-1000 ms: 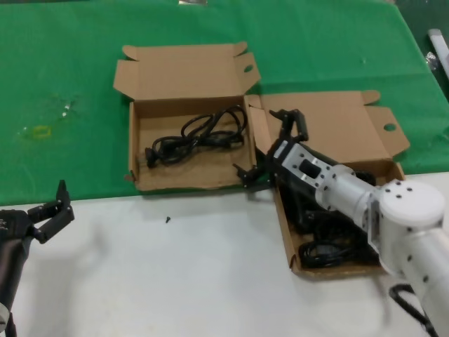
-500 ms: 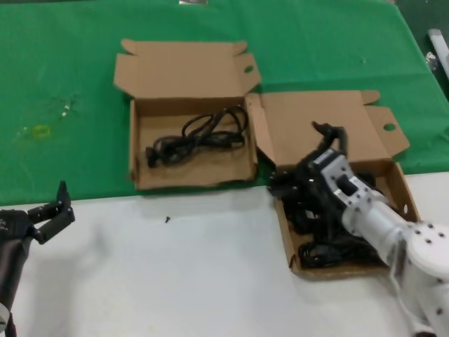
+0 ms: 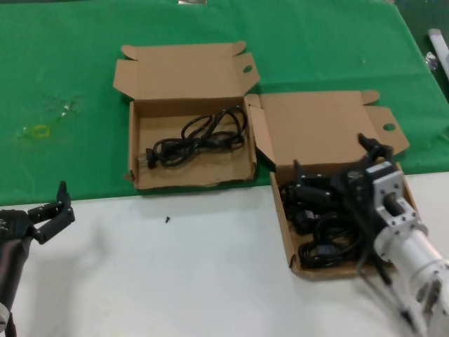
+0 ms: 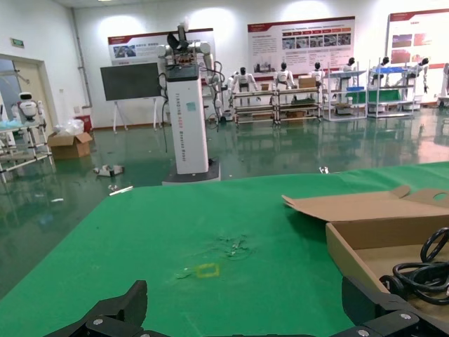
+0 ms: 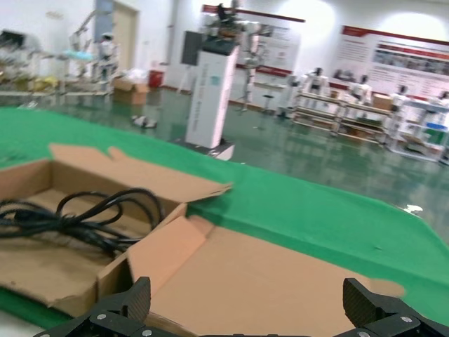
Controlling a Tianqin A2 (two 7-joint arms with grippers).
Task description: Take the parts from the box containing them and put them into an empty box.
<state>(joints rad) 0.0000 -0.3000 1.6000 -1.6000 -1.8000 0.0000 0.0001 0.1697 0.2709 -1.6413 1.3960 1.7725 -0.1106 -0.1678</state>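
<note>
The box containing the parts (image 3: 283, 226) lies at the right with its lid (image 3: 319, 126) folded back, and several black coiled cords (image 3: 319, 235) are piled inside. My right gripper (image 3: 331, 156) hovers open over its far end with nothing between the fingers. In the right wrist view the right gripper (image 5: 245, 303) faces that lid (image 5: 266, 281). The other box (image 3: 189, 180), to the left, holds one cord (image 3: 200, 137), which also shows as a cord (image 5: 77, 221) in the right wrist view. My left gripper (image 3: 49, 210) waits open at the front left.
The left box rests on a green cloth (image 3: 70, 63) that meets the white table (image 3: 175, 281) in front. A small black speck (image 3: 168, 220) lies on the white part. A yellow mark (image 3: 41, 131) sits on the cloth at the left. The left wrist view shows the left box (image 4: 358, 253).
My right gripper has drawn back from the gap between the two boxes, moving right and nearer until it is over the right box. It stays open and empty. The left arm is still.
</note>
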